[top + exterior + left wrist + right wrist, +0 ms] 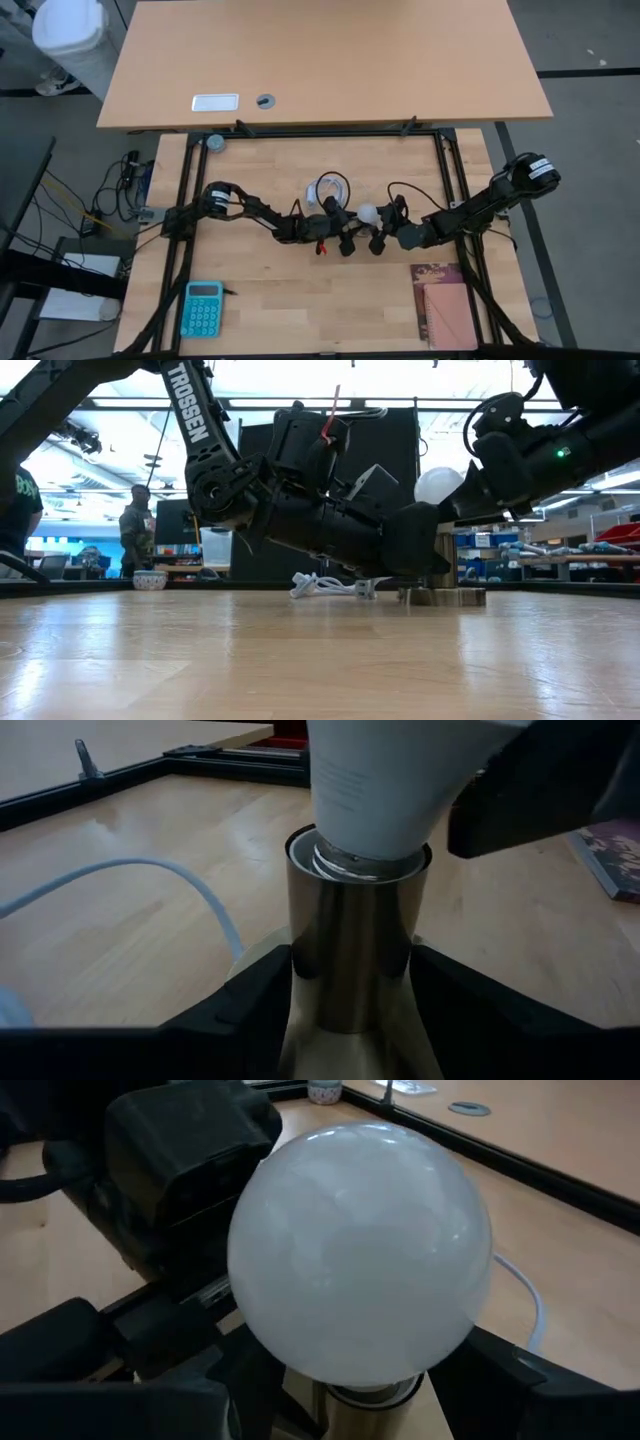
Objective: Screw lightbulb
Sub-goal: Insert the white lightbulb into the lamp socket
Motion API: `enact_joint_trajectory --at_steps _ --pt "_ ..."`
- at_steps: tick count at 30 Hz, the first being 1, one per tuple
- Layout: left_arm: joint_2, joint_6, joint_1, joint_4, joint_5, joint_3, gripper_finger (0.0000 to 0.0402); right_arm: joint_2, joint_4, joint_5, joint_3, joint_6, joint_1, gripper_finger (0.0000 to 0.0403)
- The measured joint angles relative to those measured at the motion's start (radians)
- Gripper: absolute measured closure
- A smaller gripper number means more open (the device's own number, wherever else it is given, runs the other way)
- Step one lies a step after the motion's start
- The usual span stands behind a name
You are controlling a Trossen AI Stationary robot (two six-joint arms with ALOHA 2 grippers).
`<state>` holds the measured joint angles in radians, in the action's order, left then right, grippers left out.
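bright ceiling lights (pixel 300 380), grey floor (pixel 590 30), light wooden desk (pixel 330 60), person standing (pixel 133 525)

Both arms meet mid-table. The left gripper (pixel 350 1010) sits on either side of the metal socket (pixel 350 950), and the lightbulb (pixel 368 212) stands base-down in the socket's mouth. The right gripper (pixel 350 1380) comes in from the right, around the bulb's neck as far as I can tell. The coiled cable (pixel 331 188) lies just behind the socket. A calculator (pixel 203 308) is at the front left and a book (pixel 442 305) at the front right. A second table (pixel 330 60) stands behind this one.
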<state>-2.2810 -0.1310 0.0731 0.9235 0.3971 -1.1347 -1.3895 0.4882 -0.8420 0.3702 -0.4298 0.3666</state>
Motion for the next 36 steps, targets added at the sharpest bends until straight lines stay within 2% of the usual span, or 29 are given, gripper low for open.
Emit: enact_joint_trajectory --at_steps 10,24,31,36 --pt "0.0 0.002 0.0 -0.001 -0.003 0.0 0.0193 0.0 -0.019 0.054 0.0 0.065 -0.002 0.0167" --pt "0.0 0.003 0.0 -0.003 -0.01 0.0 0.0193 0.016 -0.046 0.164 0.001 0.093 -0.052 0.0087" --pt "0.0 0.003 0.0 -0.018 -0.03 0.0 0.0193 0.113 -0.202 0.203 0.002 0.093 -0.041 0.0082" --pt "0.0 -0.001 0.0 -0.028 -0.033 0.0 0.0193 0.179 -0.372 0.226 0.053 0.102 -0.048 0.0082"
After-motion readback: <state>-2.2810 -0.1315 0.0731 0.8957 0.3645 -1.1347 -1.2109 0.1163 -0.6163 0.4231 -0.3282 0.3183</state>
